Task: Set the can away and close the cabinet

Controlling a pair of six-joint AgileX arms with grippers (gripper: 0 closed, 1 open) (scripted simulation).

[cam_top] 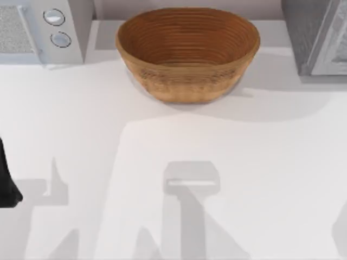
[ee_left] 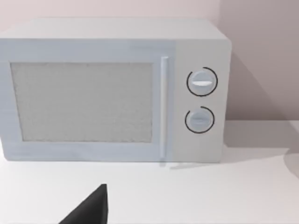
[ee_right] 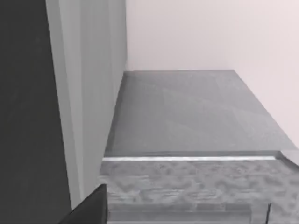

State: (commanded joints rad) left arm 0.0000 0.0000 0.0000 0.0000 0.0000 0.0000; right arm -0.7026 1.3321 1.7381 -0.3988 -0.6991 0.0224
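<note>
Left gripper: lower left of its wrist view, facing microwave; grip cannot be told.
Right gripper: close beside cabinet; grip cannot be told.
Basket: top centre, top view.

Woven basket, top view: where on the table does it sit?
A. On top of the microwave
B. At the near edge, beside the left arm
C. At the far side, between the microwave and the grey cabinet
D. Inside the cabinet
C. The woven basket stands on the table at the far side, with the microwave to its left and the grey cabinet to its right.
</note>
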